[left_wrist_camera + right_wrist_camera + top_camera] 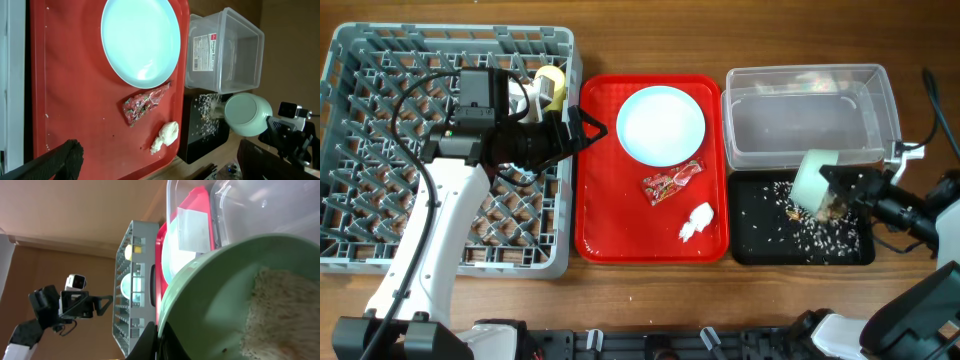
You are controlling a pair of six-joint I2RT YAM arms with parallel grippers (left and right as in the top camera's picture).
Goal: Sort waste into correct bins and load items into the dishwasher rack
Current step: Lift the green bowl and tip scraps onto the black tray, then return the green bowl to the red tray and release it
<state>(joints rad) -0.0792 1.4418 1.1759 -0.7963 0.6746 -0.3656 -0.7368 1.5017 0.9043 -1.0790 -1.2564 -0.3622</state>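
My right gripper is shut on the rim of the pale green bowl, pinching it in the right wrist view. The bowl is tipped over the black tray. Crumbly food scraps sit in the bowl, and more lie in the tray. My left gripper is open and empty at the red tray's left edge. On the red tray lie the light blue plate, the red wrapper and the white tissue. The yellow cup stands in the grey rack.
The clear tub stands behind the black tray, with nothing in it. A white piece next to the cup is my left arm's own wrist camera mount, above the rack.
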